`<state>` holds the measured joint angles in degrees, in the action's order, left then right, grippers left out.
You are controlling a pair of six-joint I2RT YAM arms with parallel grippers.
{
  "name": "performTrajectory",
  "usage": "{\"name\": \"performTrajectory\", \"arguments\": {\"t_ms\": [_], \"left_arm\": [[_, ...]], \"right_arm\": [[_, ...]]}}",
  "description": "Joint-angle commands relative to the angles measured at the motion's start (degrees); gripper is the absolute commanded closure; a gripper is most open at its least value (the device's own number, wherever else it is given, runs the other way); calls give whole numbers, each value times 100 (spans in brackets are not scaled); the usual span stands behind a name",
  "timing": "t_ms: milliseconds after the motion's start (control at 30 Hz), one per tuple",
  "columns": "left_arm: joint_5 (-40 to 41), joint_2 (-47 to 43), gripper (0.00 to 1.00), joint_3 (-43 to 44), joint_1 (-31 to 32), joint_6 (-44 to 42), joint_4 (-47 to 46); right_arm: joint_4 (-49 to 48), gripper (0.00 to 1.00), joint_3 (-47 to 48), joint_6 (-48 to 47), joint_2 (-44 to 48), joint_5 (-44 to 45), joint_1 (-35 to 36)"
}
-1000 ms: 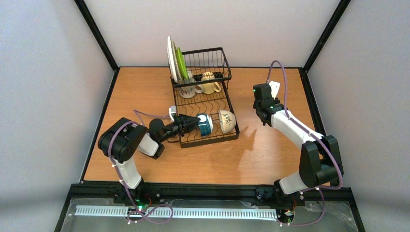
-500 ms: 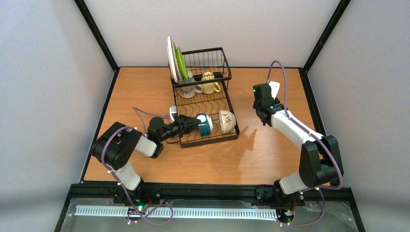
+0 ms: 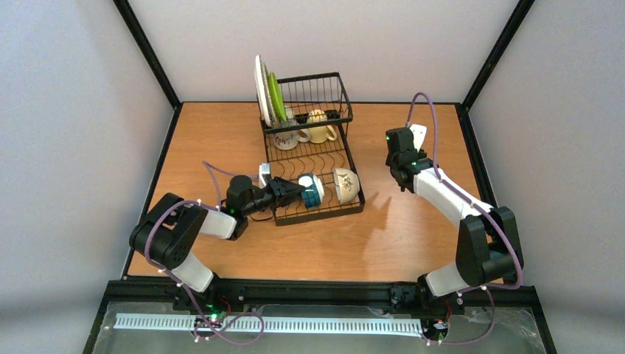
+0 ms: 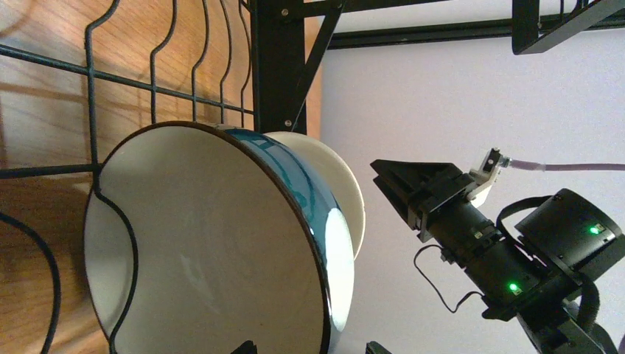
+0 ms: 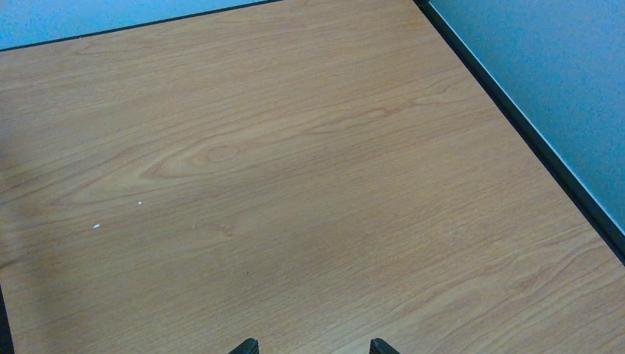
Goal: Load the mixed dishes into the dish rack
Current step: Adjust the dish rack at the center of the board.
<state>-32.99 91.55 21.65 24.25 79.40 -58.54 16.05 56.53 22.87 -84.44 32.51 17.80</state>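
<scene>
Wooden table point(image 3: 214, 140) (black-edged), plain pale walls point(image 3: 74, 110).

table point(image 3: 214, 140): orange-brown wood grain | specks point(image 5: 96, 226): two tiny white ones lay on the wood | frame posts point(image 3: 144, 48): black, rose at far corners | walls point(image 3: 413, 37): plain pale grey | slotted strip point(image 3: 295, 324): white, ran along near edge

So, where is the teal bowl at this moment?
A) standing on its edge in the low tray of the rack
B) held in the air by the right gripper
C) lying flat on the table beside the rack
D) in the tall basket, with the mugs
A: the teal bowl stands on its edge between the wires of the low tray of the rack, beside the other bowl.
</scene>
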Motion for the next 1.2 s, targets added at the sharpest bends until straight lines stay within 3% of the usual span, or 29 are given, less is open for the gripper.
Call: {"name": "performTrajectory", "arguments": {"t_ms": [0, 633, 900, 1167], "left_arm": [[162, -251, 18, 155, -13, -364, 620], [875, -1769, 13, 728, -12, -1334, 3599], [1962, -2739, 13, 1585, -10, -2253, 6133], [3261, -3055, 13, 1909, -8, -2551, 7365]], "right_arm": [[5, 13, 60, -26, 135, 47, 55], [111, 13, 328, -91, 172, -297, 91], [-276, 13, 627, -481, -87, -1179, 90], [-957, 14, 653, -787, -478, -2135, 99]]}}
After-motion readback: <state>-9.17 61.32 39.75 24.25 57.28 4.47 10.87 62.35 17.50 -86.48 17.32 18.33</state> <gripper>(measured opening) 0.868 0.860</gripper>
